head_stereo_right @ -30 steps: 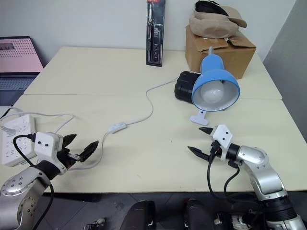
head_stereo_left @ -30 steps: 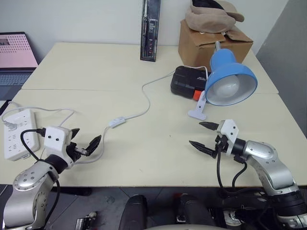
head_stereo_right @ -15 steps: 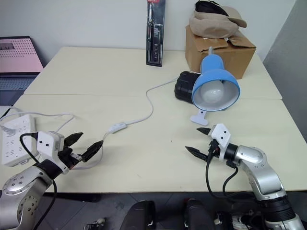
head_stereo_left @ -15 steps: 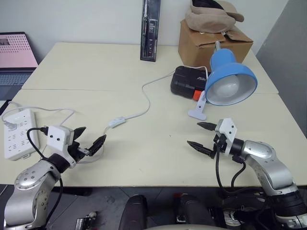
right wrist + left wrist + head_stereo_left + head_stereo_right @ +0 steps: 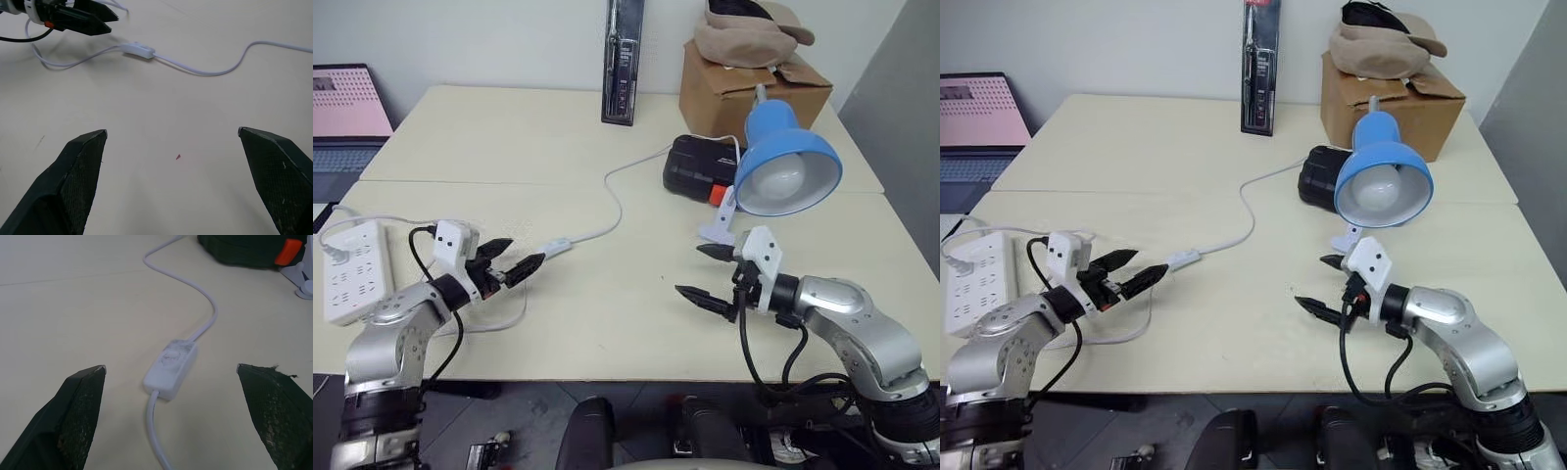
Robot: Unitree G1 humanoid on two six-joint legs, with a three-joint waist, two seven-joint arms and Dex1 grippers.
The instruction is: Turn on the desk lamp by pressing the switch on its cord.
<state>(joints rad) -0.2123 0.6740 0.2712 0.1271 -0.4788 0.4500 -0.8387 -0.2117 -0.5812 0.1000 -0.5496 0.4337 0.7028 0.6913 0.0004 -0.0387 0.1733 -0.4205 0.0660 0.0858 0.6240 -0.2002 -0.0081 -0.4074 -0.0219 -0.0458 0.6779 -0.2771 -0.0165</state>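
Note:
The blue desk lamp (image 5: 788, 166) stands unlit at the table's right rear on its white clip base. Its thin white cord (image 5: 617, 196) snakes left across the table to the small white switch (image 5: 558, 245), which lies flat. My left gripper (image 5: 529, 251) is open and points at the switch, its tips just short of it. In the left wrist view the switch (image 5: 171, 368) lies between and beyond the two fingers (image 5: 80, 401). My right gripper (image 5: 687, 269) hovers open and empty over bare table, in front of the lamp's base.
A white power strip (image 5: 352, 269) lies at the left edge, with loose cord looping near my left arm. A black case (image 5: 700, 166) sits behind the lamp. A cardboard box (image 5: 744, 83) topped with beige cloth, a black packaged tool (image 5: 623, 59) and a laptop (image 5: 347, 108) are further off.
My left gripper has moved forward and turned toward the switch, ending just short of it. My right gripper has drifted left and risen slightly. Both stay open.

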